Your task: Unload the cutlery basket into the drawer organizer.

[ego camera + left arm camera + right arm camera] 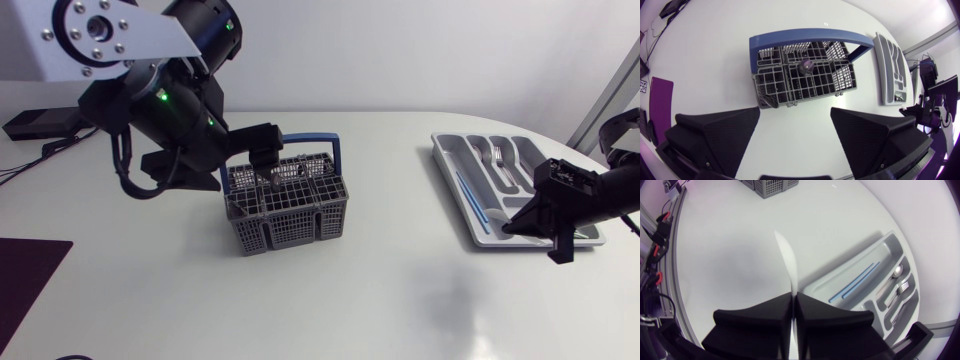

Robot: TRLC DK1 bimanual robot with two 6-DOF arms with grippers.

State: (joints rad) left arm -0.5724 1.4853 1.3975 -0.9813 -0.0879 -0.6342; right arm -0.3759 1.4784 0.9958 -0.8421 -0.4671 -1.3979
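Note:
The grey cutlery basket with a blue handle stands left of the table's middle. My left gripper hangs open just above it. In the left wrist view the basket lies ahead of the open fingers, with a dark purple handle end in a middle cell and another dark piece in a corner cell. My right gripper is shut on a white knife, blade pointing ahead, beside the near corner of the grey drawer organizer. The organizer holds forks, a spoon and blue sticks.
A dark purple mat lies at the table's front left edge and a black device with cables at the back left. The organizer sits close to the table's right edge.

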